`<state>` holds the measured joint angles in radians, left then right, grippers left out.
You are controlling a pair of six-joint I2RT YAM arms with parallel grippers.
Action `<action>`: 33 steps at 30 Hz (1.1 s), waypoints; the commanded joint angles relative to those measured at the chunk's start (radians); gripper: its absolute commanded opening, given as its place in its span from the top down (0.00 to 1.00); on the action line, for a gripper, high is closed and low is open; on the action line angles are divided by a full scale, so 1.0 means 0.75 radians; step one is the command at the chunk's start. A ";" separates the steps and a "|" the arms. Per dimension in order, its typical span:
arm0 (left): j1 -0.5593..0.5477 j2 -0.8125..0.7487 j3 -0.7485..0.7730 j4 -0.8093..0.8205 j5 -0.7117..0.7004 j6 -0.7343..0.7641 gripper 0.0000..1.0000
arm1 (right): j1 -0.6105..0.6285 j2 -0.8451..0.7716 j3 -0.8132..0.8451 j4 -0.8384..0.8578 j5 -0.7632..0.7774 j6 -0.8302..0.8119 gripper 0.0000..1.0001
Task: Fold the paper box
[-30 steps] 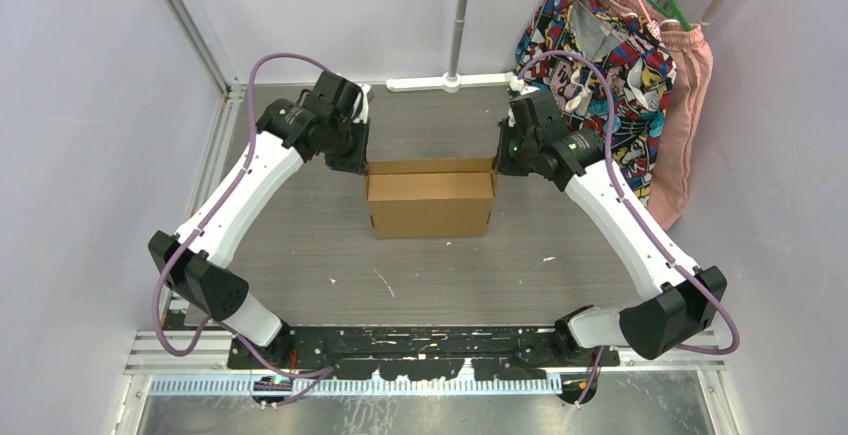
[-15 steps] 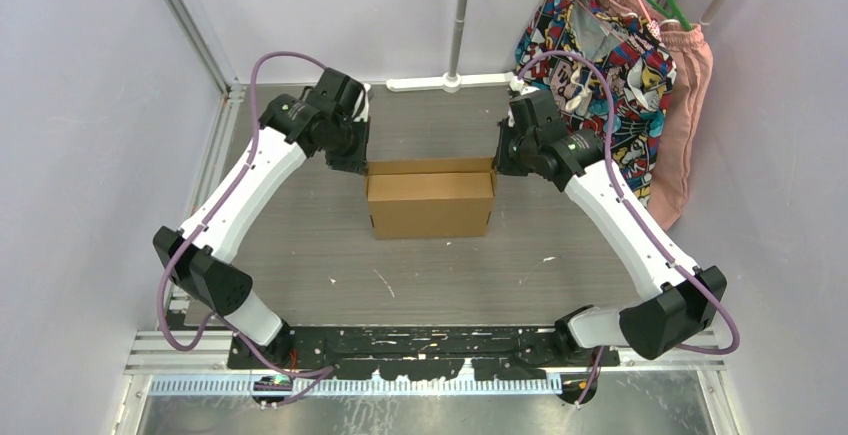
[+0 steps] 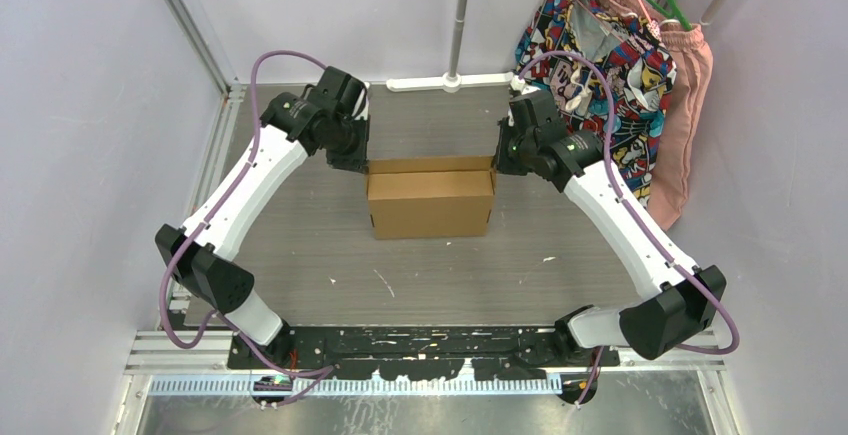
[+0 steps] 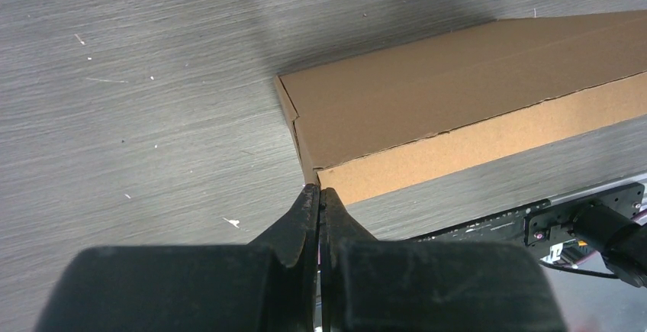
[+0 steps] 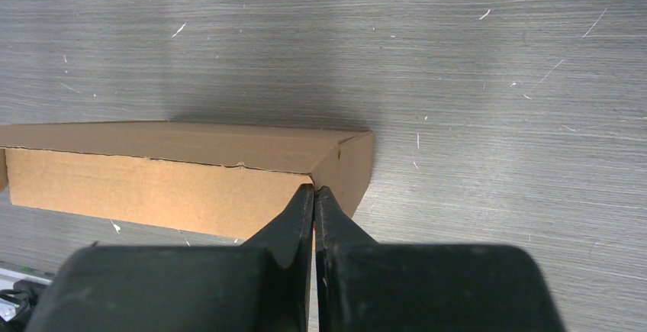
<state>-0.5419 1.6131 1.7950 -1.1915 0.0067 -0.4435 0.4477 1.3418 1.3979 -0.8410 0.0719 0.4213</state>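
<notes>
Nearby: clothes (image 3: 620, 65) far right, pole (image 3: 459, 15) behind paper box (image 3: 430, 198).

Grey table (image 3: 440, 265), paper box (image 3: 430, 210) lying centrally

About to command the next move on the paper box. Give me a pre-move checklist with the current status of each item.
1. Left gripper shut: ok.
2. Right gripper shut: ok.
3. Gripper tips placed at the far corners of the paper box, one at each end: ok.
4. Tips actually touching the cardboard: cannot tell.
5. Box resting flat on the table, lid down: ok.
6. Side tabs fully tucked in: cannot tell.
</notes>
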 commanded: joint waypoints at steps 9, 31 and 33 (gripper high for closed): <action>-0.013 0.020 0.089 0.007 0.056 -0.047 0.99 | 0.018 -0.014 -0.034 0.045 -0.032 0.031 0.99; -0.016 0.039 0.167 -0.017 0.039 -0.064 1.00 | 0.046 -0.103 -0.102 0.114 0.020 0.066 0.99; -0.015 0.045 0.178 -0.024 0.031 -0.064 1.00 | 0.048 -0.107 -0.101 0.114 0.028 0.077 0.99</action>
<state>-0.5419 1.6497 1.8648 -1.2430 0.0025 -0.4721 0.4644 1.2907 1.3315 -0.7849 0.1040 0.4332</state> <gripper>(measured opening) 0.009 0.067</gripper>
